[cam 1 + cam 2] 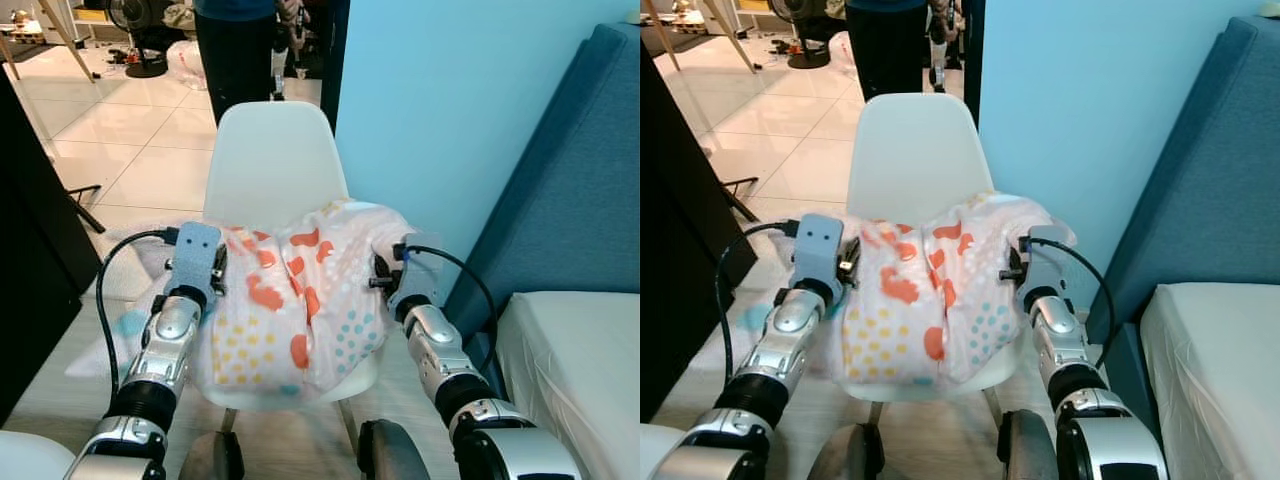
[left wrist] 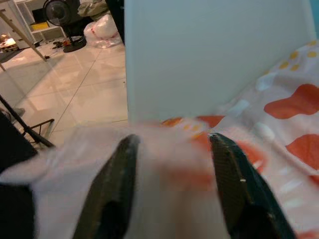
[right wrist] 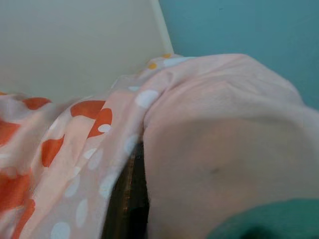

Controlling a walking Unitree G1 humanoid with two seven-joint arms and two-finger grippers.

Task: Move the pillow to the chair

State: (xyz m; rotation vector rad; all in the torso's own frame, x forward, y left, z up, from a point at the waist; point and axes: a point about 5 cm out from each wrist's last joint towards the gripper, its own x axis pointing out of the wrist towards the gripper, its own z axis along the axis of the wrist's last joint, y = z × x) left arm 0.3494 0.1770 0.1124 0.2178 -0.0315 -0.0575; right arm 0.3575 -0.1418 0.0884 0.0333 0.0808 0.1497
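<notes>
The pillow, white with orange shapes and yellow and teal dots, lies on the seat of the white chair, its far edge against the base of the backrest and its near edge hanging a little over the front of the seat. The left gripper is at the pillow's left end; its two black fingers are spread with a fold of the fabric between them, touching the cloth on both sides. The right gripper is at the pillow's right end, buried in the cover; one dark finger shows under a fold of cloth, and I cannot tell whether this claw is spread or pressed together. To the right of the chair stands a light blue wall, and nearer right a dark blue headboard with a white mattress beside it. Far behind the chair a person in dark trousers stands on the pale tiled floor
</notes>
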